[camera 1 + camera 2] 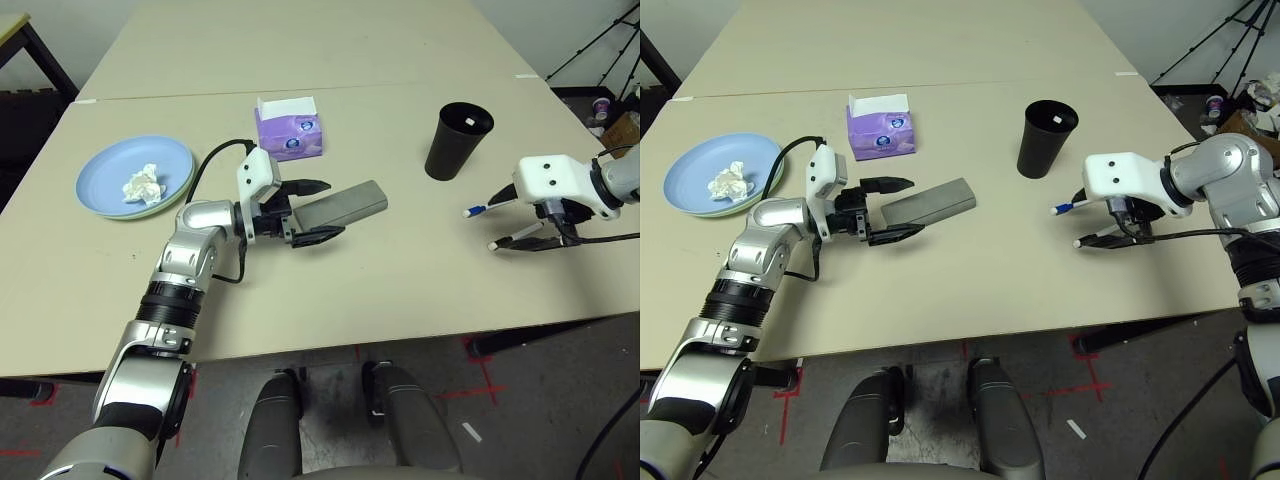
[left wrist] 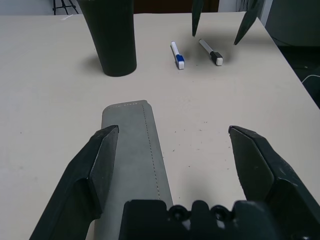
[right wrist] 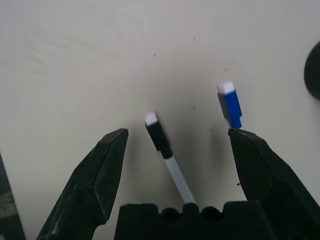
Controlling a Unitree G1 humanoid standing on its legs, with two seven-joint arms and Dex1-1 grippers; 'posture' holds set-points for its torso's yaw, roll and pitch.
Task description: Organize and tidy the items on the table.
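Left eye view: left arm bent up from the lower left of the frame, forearm rising toward the middle, wrist turned so the left gripper (image 1: 305, 210) points level toward the right, fingers spread wide, nothing pinched. Grey glasses case (image 1: 345, 206) flat on the table (image 1: 400, 290) at frame centre, its near end lying between those spread fingers; contact not clear. Right arm in from the right edge, white wrist housing tipped downward, right gripper (image 1: 505, 222) hovering with fingers spread above two pens, gripping neither. Blue-capped pen (image 1: 474, 211) and black-capped pen (image 3: 160, 137) side by side on the table, just apart, right of centre. Black cup (image 1: 458, 140) upright in the upper right, near the pens. Purple tissue box (image 1: 288, 130) above centre, behind the case. Stacked blue plate (image 1: 134, 174) over a green plate (image 1: 170, 201) at the left, with a crumpled tissue (image 1: 142, 184) resting in the blue one.
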